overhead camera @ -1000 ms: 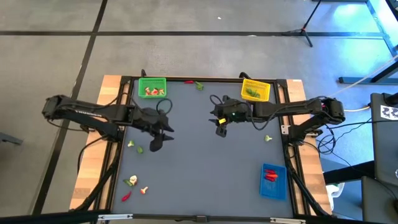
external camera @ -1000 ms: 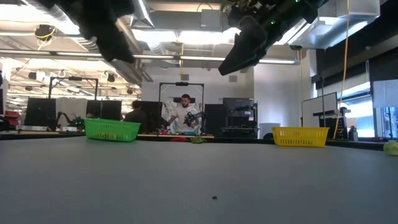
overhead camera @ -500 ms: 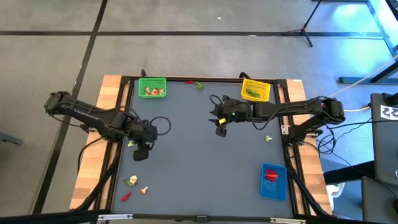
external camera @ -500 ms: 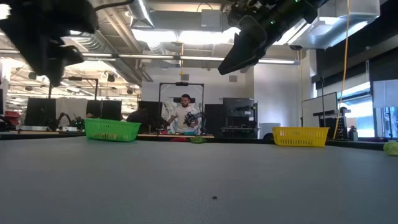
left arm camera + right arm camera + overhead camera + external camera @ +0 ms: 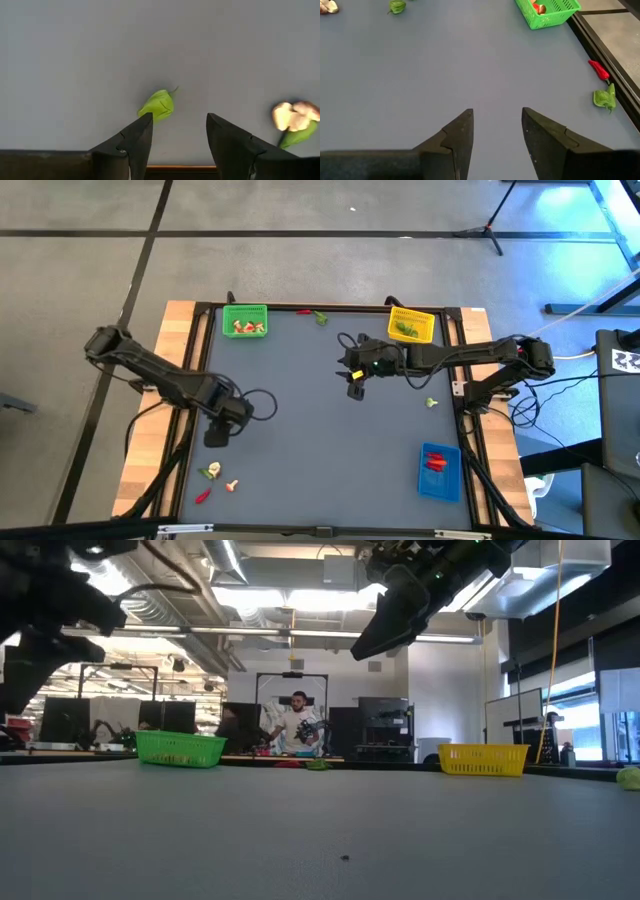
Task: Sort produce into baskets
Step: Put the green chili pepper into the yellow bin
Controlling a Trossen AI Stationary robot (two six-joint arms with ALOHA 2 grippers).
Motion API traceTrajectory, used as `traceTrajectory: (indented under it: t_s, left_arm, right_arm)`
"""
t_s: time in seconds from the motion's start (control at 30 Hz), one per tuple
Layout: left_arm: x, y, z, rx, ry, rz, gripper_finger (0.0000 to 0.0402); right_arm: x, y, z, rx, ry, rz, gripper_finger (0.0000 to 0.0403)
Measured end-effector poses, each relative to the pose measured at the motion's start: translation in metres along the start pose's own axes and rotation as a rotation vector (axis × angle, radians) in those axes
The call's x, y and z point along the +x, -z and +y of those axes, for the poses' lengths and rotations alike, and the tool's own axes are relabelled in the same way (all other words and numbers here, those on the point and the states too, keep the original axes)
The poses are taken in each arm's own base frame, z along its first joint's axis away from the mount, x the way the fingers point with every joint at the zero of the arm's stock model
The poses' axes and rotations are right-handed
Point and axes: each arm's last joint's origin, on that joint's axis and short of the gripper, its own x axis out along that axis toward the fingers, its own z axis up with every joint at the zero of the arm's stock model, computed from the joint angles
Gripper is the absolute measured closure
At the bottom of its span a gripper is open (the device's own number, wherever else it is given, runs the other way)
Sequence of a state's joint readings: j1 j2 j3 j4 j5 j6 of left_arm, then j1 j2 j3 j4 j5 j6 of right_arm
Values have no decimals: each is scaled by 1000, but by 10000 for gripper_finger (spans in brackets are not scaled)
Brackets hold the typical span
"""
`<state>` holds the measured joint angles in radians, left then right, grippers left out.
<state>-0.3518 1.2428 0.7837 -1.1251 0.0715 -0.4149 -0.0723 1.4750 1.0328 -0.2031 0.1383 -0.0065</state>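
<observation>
Three baskets sit on your tabletop: the green basket at the far left, the yellow basket at the far right, and the blue basket at the near right with red pieces in it. Your left pincer hangs over the left side of the tabletop, its fingers spread apart and gripping nothing; through the left wrist view you see a small green piece lying just beyond one fingertip, and a pale mushroom piece off to the side. Your right pincer waits above the middle of the tabletop, likewise released and empty. A red chili and a green leaf lie by the far edge, near the green basket.
</observation>
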Motion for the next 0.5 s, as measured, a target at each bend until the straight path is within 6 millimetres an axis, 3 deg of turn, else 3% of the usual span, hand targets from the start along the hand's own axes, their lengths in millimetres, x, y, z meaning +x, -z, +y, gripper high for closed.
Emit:
traceTrajectory:
  t_s: [0.5]
  left_arm:
    - [46,-16,-7,144,-117,202,225]
  right_arm:
    - [0,1,0,-3,0,8,237]
